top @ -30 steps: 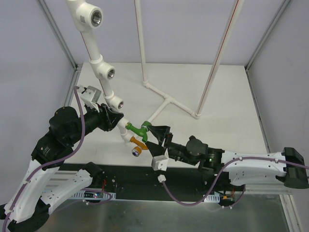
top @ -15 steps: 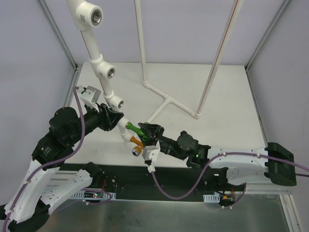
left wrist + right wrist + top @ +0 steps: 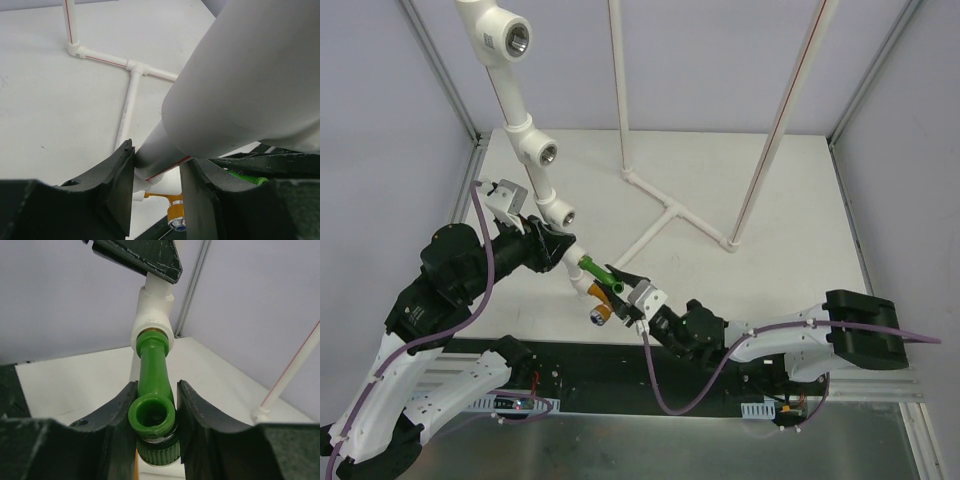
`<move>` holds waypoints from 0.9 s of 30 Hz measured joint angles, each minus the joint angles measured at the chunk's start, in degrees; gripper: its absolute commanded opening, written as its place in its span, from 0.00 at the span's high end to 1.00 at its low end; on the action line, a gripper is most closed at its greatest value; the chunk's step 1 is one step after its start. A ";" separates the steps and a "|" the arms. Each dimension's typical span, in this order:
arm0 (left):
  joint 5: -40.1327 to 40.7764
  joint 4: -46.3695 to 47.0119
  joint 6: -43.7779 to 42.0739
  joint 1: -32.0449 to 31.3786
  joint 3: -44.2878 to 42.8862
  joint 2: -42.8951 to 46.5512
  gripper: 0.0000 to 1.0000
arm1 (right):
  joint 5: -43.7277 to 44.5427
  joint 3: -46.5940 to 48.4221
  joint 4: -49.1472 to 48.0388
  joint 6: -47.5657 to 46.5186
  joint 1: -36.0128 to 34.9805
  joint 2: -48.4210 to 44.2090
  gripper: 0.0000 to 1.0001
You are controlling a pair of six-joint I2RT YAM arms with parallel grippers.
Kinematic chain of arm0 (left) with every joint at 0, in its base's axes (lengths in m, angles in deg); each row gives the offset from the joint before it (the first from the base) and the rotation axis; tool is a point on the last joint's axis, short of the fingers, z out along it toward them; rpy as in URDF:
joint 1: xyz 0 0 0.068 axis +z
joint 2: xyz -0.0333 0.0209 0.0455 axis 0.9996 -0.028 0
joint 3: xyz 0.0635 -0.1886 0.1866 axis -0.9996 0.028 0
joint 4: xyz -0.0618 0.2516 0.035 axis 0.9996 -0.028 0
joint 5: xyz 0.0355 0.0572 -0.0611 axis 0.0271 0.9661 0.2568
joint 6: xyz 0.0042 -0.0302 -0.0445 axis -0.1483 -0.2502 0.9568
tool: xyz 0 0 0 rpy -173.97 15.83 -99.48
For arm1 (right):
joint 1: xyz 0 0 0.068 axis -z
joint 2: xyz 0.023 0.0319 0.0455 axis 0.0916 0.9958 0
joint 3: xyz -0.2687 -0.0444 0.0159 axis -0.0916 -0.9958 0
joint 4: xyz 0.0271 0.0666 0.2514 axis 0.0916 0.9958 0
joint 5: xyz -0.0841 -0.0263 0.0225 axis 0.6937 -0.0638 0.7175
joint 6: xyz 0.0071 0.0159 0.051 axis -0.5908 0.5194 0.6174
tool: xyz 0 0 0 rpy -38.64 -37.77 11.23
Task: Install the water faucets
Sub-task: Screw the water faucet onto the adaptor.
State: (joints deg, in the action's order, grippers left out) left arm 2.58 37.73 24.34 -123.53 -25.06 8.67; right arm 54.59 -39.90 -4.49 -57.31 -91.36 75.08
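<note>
The green water faucet (image 3: 601,275) sticks out of a white tee (image 3: 152,315) low on the slanted pipe, a ring of brass thread showing at the joint. My right gripper (image 3: 624,289) is shut on its round spout end (image 3: 152,412), one jaw against each side. The orange water faucet (image 3: 601,307) hangs from the fitting just below, its silver end (image 3: 178,225) pointing down. My left gripper (image 3: 560,251) is shut on the white pipe (image 3: 159,150) just above both faucets. In the left wrist view only a sliver of the green faucet (image 3: 247,177) shows.
The slanted pipe carries three more tees with metal threaded holes (image 3: 510,39) (image 3: 544,152) (image 3: 562,213). A T-shaped pipe foot (image 3: 665,212) lies on the white table, with two uprights (image 3: 617,90) (image 3: 790,110) rising from it. Metal frame rails (image 3: 470,175) line the table's sides.
My right arm has swung left and in toward the pipe. Its jaws, wide apart a second ago, have closed on the green faucet's end. The uprights shifted slightly right. The left arm has not moved.
</note>
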 measured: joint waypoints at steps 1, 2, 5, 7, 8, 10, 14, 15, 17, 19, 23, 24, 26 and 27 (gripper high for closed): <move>0.00 -0.02 0.00 0.00 0.00 0.02 1.00 | 2.12 0.31 -0.98 1.99 -0.87 0.74 1.00; -0.02 -0.04 0.00 0.00 0.00 0.07 1.00 | 4.63 0.76 -2.03 4.63 -1.86 1.64 1.00; -0.26 -0.13 0.02 0.00 0.00 0.13 1.00 | 9.84 1.29 -5.27 15.10 -3.74 3.63 1.00; -0.63 -0.24 0.02 -0.02 0.00 0.26 1.00 | 12.15 1.27 -6.29 23.12 -4.46 4.04 1.00; -0.96 -0.35 0.04 -0.02 0.00 0.35 1.00 | 13.44 1.25 -6.43 28.30 -4.85 4.07 1.00; -1.53 -0.42 0.04 -0.02 0.00 0.39 1.00 | 15.74 1.09 -6.62 38.45 -5.44 4.07 1.00; -2.05 -0.37 0.28 -0.04 0.00 0.39 1.00 | 18.71 0.92 -4.98 57.94 -5.84 3.15 1.00; -2.23 -0.37 0.39 -0.04 0.00 0.39 1.00 | 19.21 0.92 -3.63 62.79 -5.92 2.47 1.00; -2.89 -0.35 0.46 -0.07 0.00 0.39 1.00 | 19.76 0.90 -0.66 70.93 -6.08 0.94 1.00; -3.48 -0.35 0.52 -0.09 0.00 0.39 1.00 | 20.24 0.90 2.69 76.87 -6.43 -0.96 1.00; -4.74 -0.28 0.87 -0.13 0.00 0.33 1.00 | 20.48 0.83 10.51 84.61 -6.62 -5.29 0.91; -4.98 -0.20 0.94 -0.17 0.04 0.31 1.00 | 20.70 0.59 12.15 87.41 -6.73 -6.27 0.82; -6.14 -0.07 1.16 -0.20 0.04 0.09 1.00 | 20.81 -0.44 14.01 94.27 -6.82 -8.00 0.64; -6.62 0.02 1.31 -0.24 0.04 -0.07 1.00 | 20.79 -0.90 14.36 97.37 -6.82 -8.52 0.57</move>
State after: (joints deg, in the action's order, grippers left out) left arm -4.04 37.75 25.65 -123.77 -25.02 8.60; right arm 75.38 -40.79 9.87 40.06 -98.18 66.55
